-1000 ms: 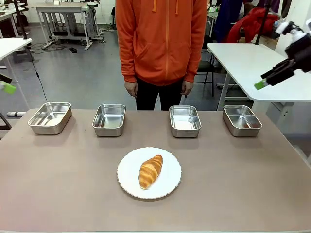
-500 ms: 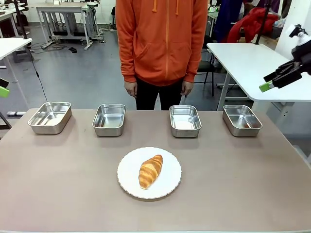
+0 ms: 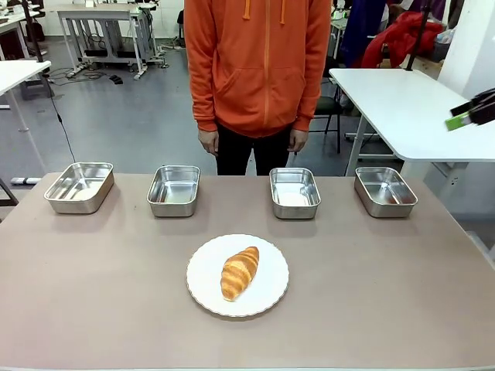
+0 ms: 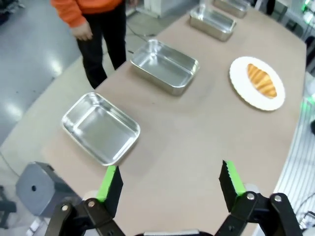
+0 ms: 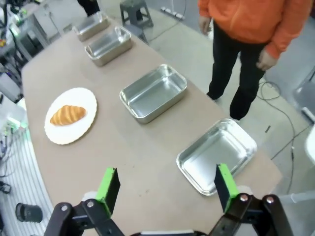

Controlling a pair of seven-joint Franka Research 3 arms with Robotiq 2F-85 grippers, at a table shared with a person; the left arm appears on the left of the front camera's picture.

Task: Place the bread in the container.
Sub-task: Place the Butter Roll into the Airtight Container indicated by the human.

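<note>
While the bread [image 3: 240, 272] lies untouched on the white plate [image 3: 272, 287] mid-table, I hold the left gripper [image 4: 170, 182] and right gripper [image 5: 166, 187] high, fingers spread and empty; next I must descend, grasp it, then choose one steel tray [image 3: 295, 192] as container.

The left gripper [image 4: 170, 178] hangs high, its green-padded fingers spread wide apart. The right gripper [image 5: 166, 180] is raised too, fingers just as wide.

left claw [image 4: 170, 165] | right claw [image 5: 166, 168] | black links, green pads, silver pivot screws
</note>
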